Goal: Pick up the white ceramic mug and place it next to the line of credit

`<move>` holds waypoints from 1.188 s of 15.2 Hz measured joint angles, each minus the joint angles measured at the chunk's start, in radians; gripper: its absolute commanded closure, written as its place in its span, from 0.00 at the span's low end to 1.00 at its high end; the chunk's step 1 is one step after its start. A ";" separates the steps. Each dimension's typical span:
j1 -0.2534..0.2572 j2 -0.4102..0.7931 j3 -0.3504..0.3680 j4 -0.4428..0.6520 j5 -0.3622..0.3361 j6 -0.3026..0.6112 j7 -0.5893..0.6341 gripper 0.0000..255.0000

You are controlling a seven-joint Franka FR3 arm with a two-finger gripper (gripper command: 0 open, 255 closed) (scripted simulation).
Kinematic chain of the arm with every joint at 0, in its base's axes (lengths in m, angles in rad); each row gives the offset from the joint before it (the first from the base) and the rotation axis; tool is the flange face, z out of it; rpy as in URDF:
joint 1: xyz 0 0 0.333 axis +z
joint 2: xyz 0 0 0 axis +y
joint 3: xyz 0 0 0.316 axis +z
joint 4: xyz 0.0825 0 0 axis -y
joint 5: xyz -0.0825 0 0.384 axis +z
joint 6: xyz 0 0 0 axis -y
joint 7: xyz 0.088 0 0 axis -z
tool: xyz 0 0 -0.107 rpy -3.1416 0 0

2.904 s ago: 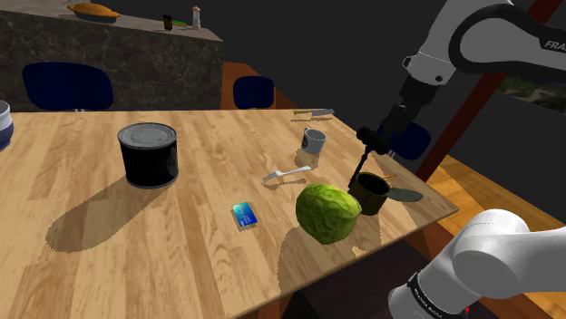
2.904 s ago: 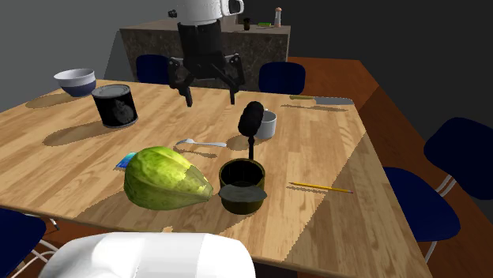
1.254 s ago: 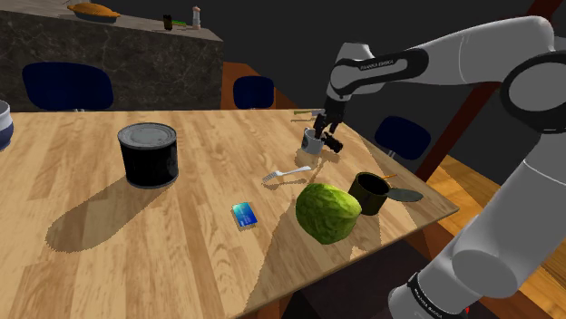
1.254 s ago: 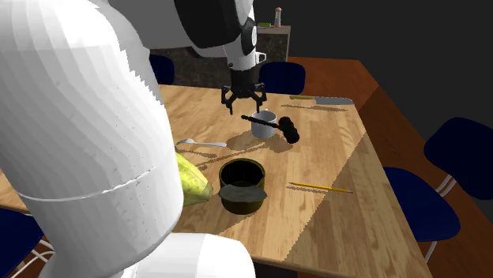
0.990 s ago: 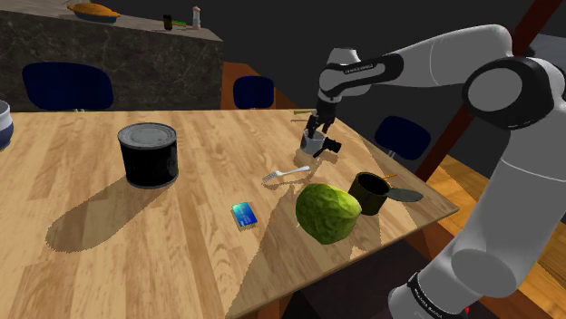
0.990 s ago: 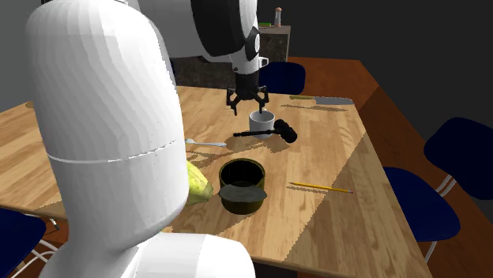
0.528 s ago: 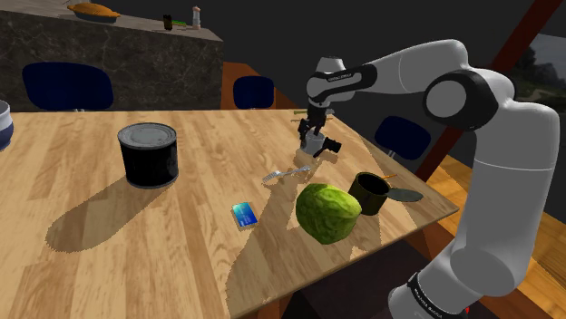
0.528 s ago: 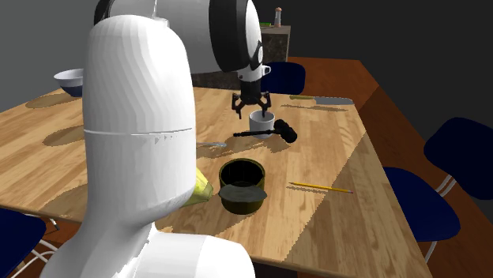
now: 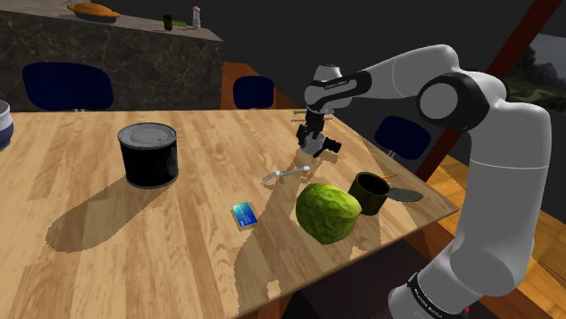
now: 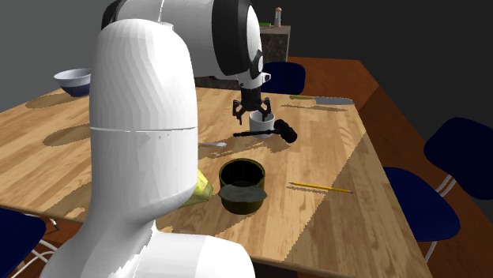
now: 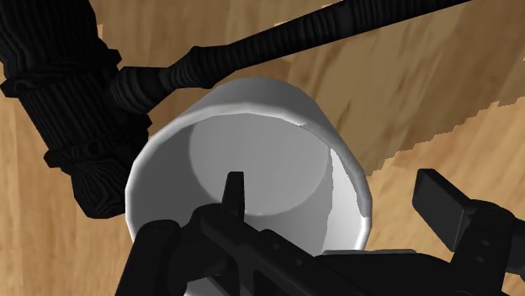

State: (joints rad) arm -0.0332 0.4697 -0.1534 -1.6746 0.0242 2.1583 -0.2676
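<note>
The pale grey-white mug (image 9: 315,142) (image 10: 261,122) stands upright on the wooden table (image 9: 82,263), towards its far right part in the shoulder view. My gripper (image 9: 310,135) (image 10: 251,111) (image 11: 341,200) is open and points down at the mug (image 11: 252,155). One finger sits inside the cup and the other outside its wall, and neither presses on it. The blue card (image 9: 243,215) lies flat nearer the table's front edge, left of a green melon (image 9: 327,212).
A black mallet-like tool (image 9: 330,145) (image 10: 272,133) (image 11: 92,101) lies against the mug. A spoon (image 9: 286,172), a black pot (image 9: 371,192) (image 10: 241,184), a pencil (image 10: 320,187), a knife (image 10: 324,100) and a black can (image 9: 148,154) share the table. Blue chairs surround it.
The arm swung from over the pot to the mug and came down onto its rim. The black tool that stood upright by the pot now lies beside the mug.
</note>
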 measured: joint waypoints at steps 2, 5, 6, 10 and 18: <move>0.000 0.000 0.000 -0.001 0.000 0.001 0.000 0.00; 0.000 0.000 0.000 -0.001 0.000 0.001 0.000 1.00; 0.000 0.000 0.000 -0.001 0.000 0.001 0.000 1.00; 0.000 0.000 0.000 0.000 0.000 0.001 0.000 1.00; 0.002 -0.018 -0.001 0.015 -0.003 -0.033 0.002 1.00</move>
State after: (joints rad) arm -0.0312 0.4521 -0.1544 -1.6592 0.0215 2.1257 -0.2658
